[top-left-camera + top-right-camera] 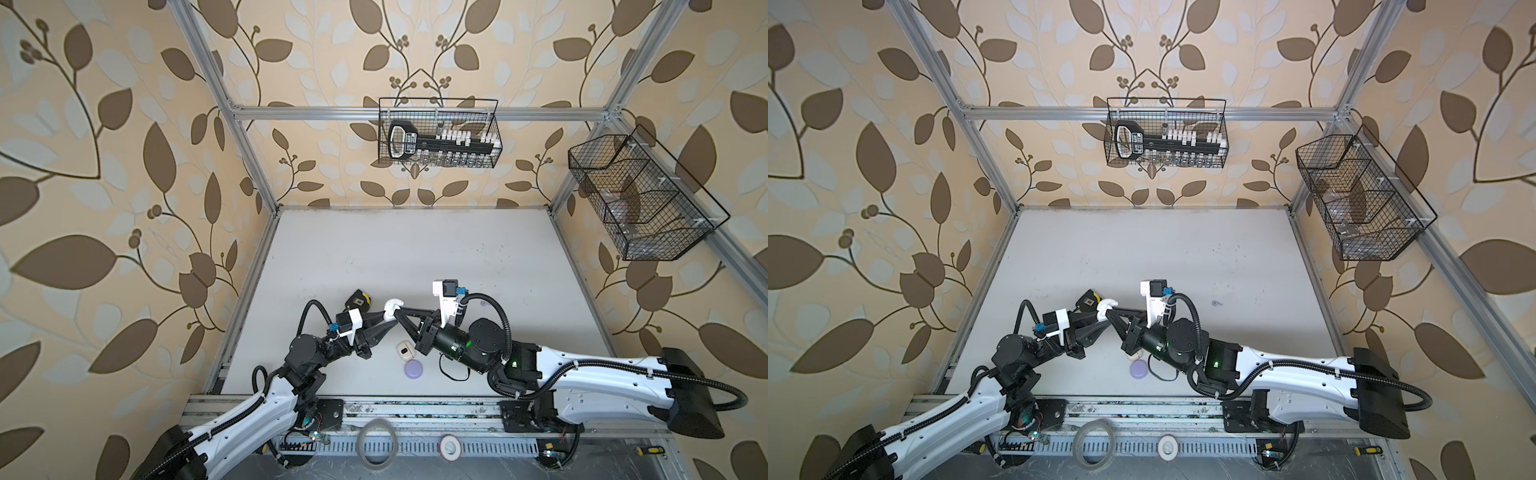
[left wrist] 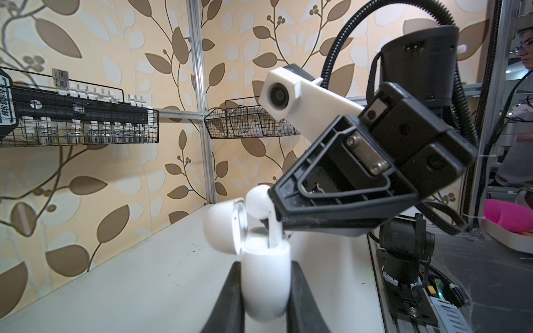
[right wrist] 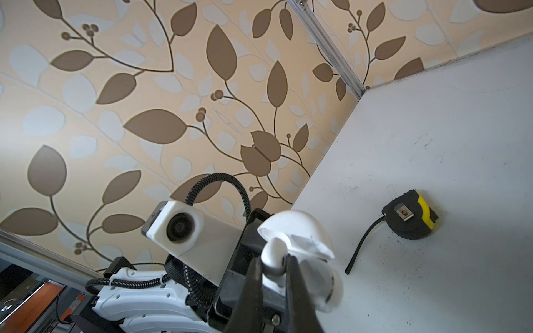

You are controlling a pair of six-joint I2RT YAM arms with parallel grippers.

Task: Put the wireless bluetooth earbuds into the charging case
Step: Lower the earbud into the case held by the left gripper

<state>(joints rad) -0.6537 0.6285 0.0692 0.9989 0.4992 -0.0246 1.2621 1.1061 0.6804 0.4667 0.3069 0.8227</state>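
My left gripper (image 2: 265, 266) is shut on the body of a white charging case (image 2: 265, 282), held above the table with its lid (image 2: 225, 227) swung open. My right gripper (image 3: 274, 259) is shut on a white earbud (image 3: 274, 249), its fingers pinching the head. In the left wrist view the earbud's stem (image 2: 274, 235) points down into the case's open top. In both top views the two grippers meet at the case (image 1: 390, 309) (image 1: 1105, 308) left of the table's middle. A tiny lavender earbud (image 1: 1216, 303) lies loose on the table further right.
A black-and-yellow tape measure (image 1: 358, 300) (image 3: 409, 216) lies just behind the left gripper. A cream case (image 1: 405, 350) and a lavender case (image 1: 414, 368) sit on the table below the grippers. Wire baskets hang on the back wall (image 1: 438, 133) and the right wall (image 1: 640, 195).
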